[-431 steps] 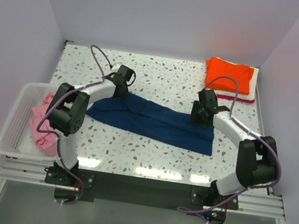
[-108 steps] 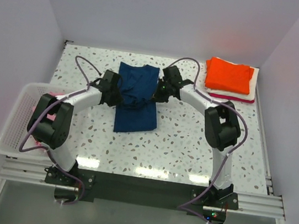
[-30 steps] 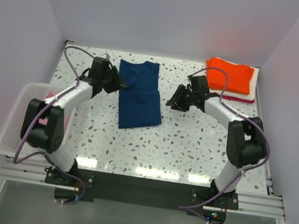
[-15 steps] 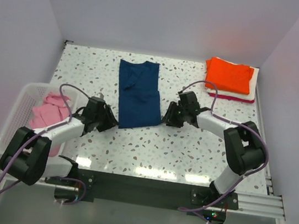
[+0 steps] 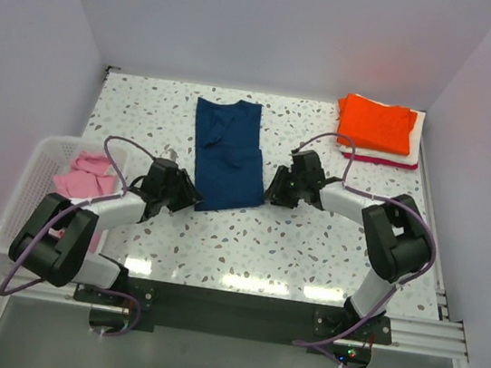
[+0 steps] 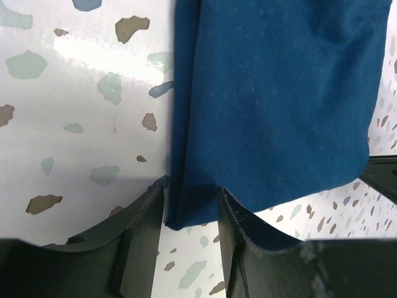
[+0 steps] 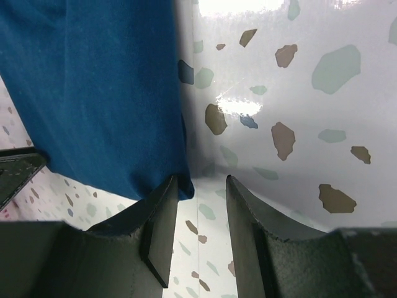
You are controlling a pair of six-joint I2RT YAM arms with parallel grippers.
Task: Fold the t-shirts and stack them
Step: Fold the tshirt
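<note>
Folded navy t-shirt point(image 5: 228, 159) flat on bench point(image 5: 310, 248). Left fingers point(image 6: 146, 223) parted astride its near corner, right fingers point(image 7: 162, 230) parted at the other, gripping nothing. Pink t-shirt point(image 5: 87, 175) in basket point(image 5: 23, 208) left, folded stack point(image 5: 377, 125) far right.

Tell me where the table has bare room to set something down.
Bare table runs along the near edge, between the navy shirt and the arm bases. Another patch lies at the far left, between shirt and left wall; another between shirt and the orange-topped stack. Crowded: the shirt's near hem, flanked by left tool and right tool.
</note>
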